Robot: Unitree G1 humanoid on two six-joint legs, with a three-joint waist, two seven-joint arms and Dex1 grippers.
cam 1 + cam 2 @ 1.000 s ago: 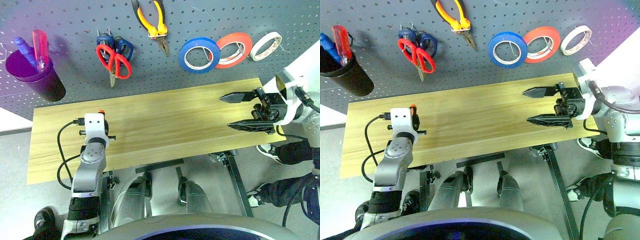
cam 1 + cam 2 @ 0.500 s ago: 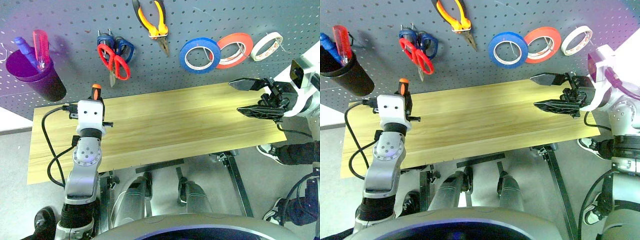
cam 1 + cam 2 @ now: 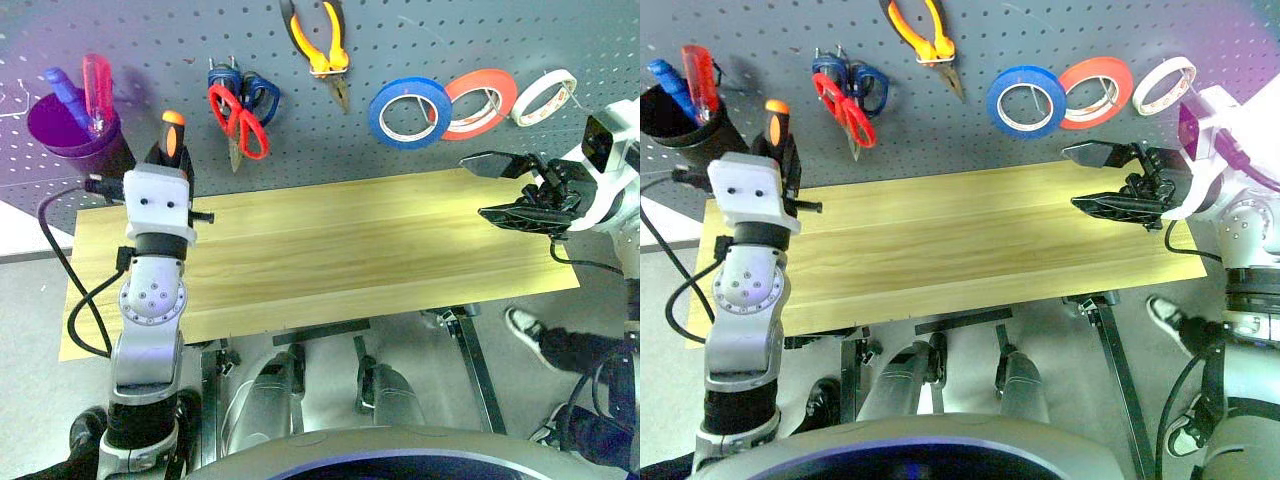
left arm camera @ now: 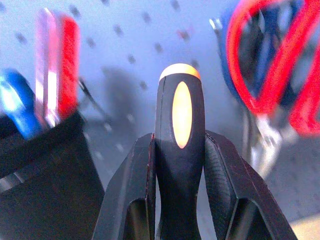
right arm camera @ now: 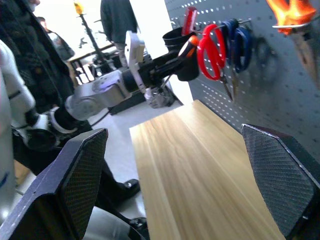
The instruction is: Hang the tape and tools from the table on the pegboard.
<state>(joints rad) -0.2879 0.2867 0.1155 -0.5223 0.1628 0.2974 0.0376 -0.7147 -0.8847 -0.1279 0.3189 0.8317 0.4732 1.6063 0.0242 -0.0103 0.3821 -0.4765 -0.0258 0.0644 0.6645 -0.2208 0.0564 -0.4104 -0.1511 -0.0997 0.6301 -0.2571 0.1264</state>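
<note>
My left gripper (image 4: 180,137) is shut on the screwdriver (image 3: 172,135), whose black-and-orange handle sticks up between the fingers. It is raised in front of the pegboard (image 3: 450,40), between the black cup and the red-handled scissors (image 3: 237,115). The scissors, the orange-and-yellow pliers (image 3: 322,45) and the blue tape (image 3: 409,112) hang on the pegboard. My right gripper (image 3: 478,187) stands open and empty over the right end of the wooden table (image 3: 340,250), pointing left.
A black cup (image 3: 75,130) on the pegboard's left holds a red-handled and a blue-handled tool. A red-orange roll (image 3: 478,100) and a white roll (image 3: 545,97) hang right of the blue tape. A person's shoe (image 3: 530,330) shows beneath the table's right end.
My left gripper has risen from the table's left part up to the pegboard, carrying the screwdriver. The right gripper stays open, shifted slightly up and right.
</note>
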